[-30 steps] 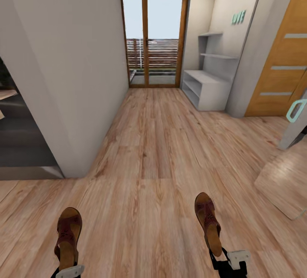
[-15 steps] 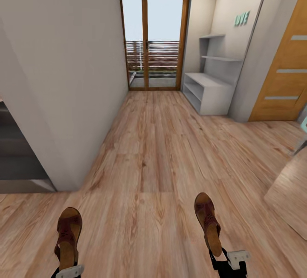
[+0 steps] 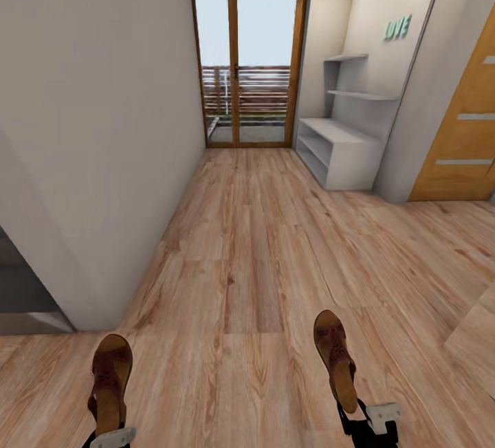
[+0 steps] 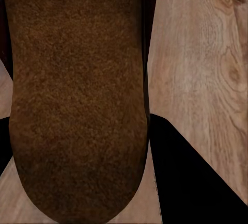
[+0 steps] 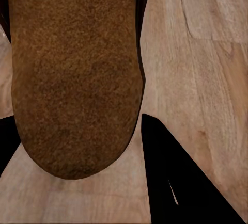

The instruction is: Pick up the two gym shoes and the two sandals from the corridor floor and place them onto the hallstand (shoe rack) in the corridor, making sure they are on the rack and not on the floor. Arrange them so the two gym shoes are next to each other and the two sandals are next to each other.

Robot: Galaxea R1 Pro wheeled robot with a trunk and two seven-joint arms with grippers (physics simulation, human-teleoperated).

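Since the earlier pictures were taken, the camera has moved forward along the corridor: the hallstand (image 3: 342, 152) now sits a little nearer and more to the right in the head view, the grey wall (image 3: 96, 124) on the left fills more of the picture, and the dark opening beside it has shrunk to a small patch. Both sandals keep the same place in front of the robot as before.

Each sandal is dark brown with woven straps over the toe part and a tan, cork-like footbed. Seen from the head, the left sandal (image 3: 110, 382) points forward from the left gripper (image 3: 110, 436), and the right sandal (image 3: 335, 360) points forward from the right gripper (image 3: 368, 419), tilted slightly inward. Both sandals are held by the heel end above the corridor floor (image 3: 254, 241), well apart from each other. Each gripper is closed on its own sandal.

From the left wrist, the grainy brown footbed (image 4: 77, 95) lies close to the camera with the wooden planks behind it. The right wrist view gives the same kind of footbed (image 5: 75, 74) over the planks.

At the far end of the corridor, past the hallstand, stands a glass door (image 3: 247, 66) with a wooden frame, and an orange wooden door (image 3: 467, 131) is at the right.
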